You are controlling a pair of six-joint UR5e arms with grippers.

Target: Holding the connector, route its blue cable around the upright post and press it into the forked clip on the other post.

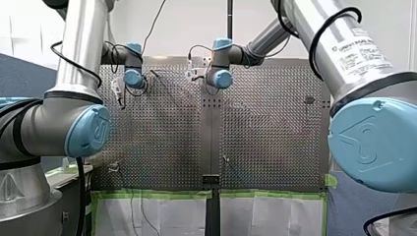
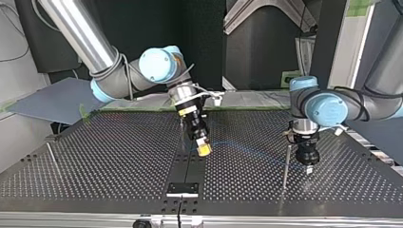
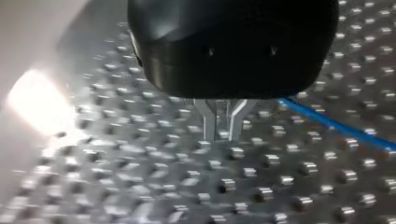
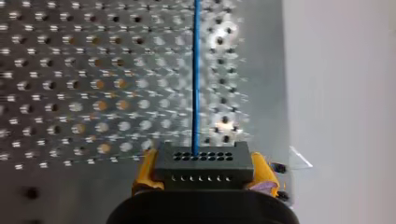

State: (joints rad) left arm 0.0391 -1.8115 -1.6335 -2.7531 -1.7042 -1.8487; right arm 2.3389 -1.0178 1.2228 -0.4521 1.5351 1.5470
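Observation:
My right gripper [image 4: 203, 179] is shut on the dark connector [image 4: 203, 163], with a yellow pad on each side. The blue cable [image 4: 196, 70] runs straight ahead from the connector over the perforated table. In the top view my right gripper [image 2: 203, 148] hangs low over the table's middle. From it the cable [image 2: 247, 149] leads faintly toward a thin upright post [image 2: 286, 166]. My left gripper [image 2: 309, 164] hovers just beside that post. Its metal fingers [image 3: 208, 122] stand almost together with nothing seen between them. The cable [image 3: 327, 123] passes beside them. Another post [image 2: 52, 156] stands at the top view's left. No fork shows.
A dark seam with a black bracket [image 2: 183, 188] runs down the table's middle under my right gripper. Green tape [image 1: 157, 193] edges the near side in the front view. My left gripper [image 1: 118, 91] and my right gripper [image 1: 193, 71] work at the far end there.

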